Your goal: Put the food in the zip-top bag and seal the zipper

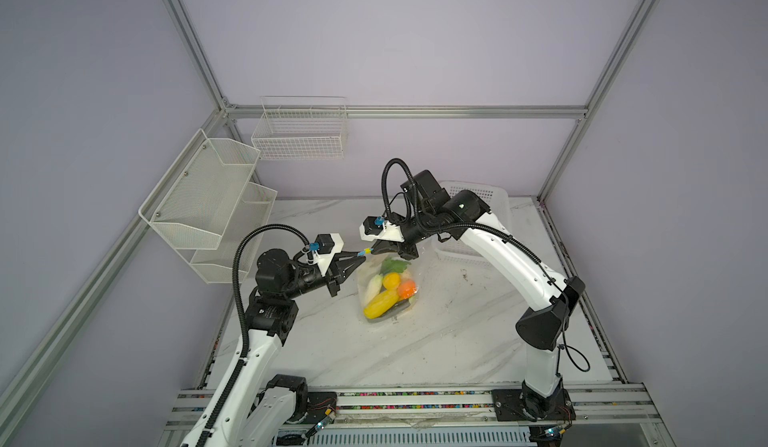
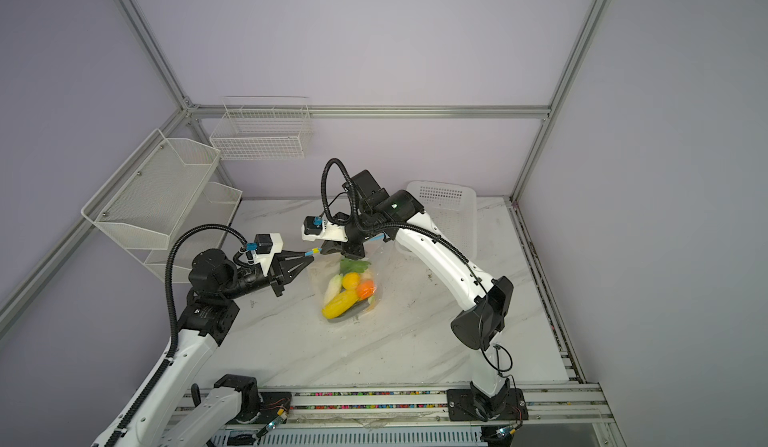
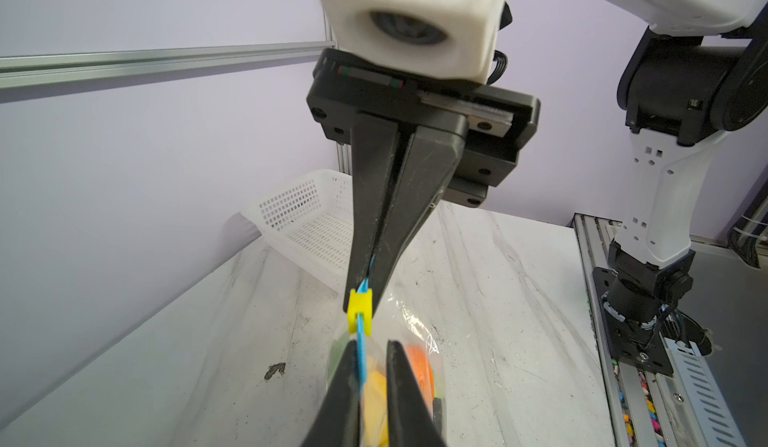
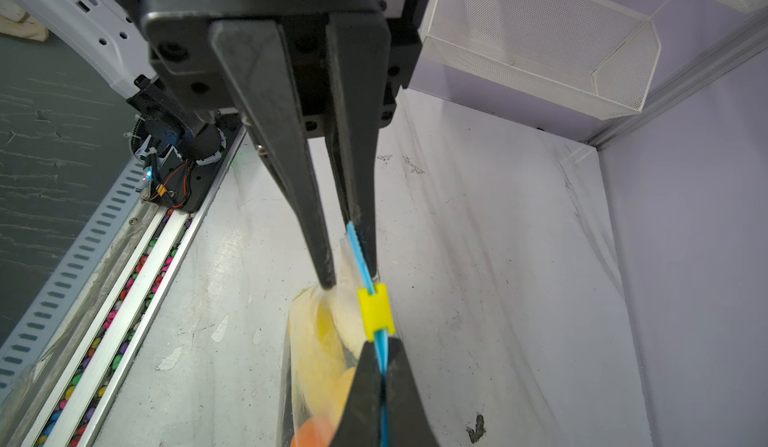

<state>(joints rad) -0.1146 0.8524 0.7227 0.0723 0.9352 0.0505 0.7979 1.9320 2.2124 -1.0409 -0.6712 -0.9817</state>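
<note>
The zip-top bag (image 1: 388, 287) (image 2: 349, 289) stands on the marble table, held up by its mouth. Inside is the food (image 1: 380, 304): yellow, orange, white and green pieces. The zipper (image 3: 362, 355) (image 4: 358, 249) runs taut between both grippers, its yellow slider (image 3: 359, 305) (image 4: 375, 310) (image 1: 367, 252) sitting between them. My right gripper (image 4: 382, 343) (image 3: 366, 285) (image 1: 377, 250) is shut on the blue strip just behind the slider. My left gripper (image 3: 372, 343) (image 4: 349, 279) (image 1: 364, 258) straddles the strip's end, jaws a narrow gap apart, the strip lying against one finger (image 3: 347, 366).
A white perforated basket (image 1: 492, 199) (image 2: 451, 212) (image 3: 307, 220) lies behind the right arm at the back of the table. White mesh shelves (image 1: 208, 203) and a wire basket (image 1: 301, 133) hang on the left and back walls. Aluminium rails (image 1: 415, 401) edge the table front.
</note>
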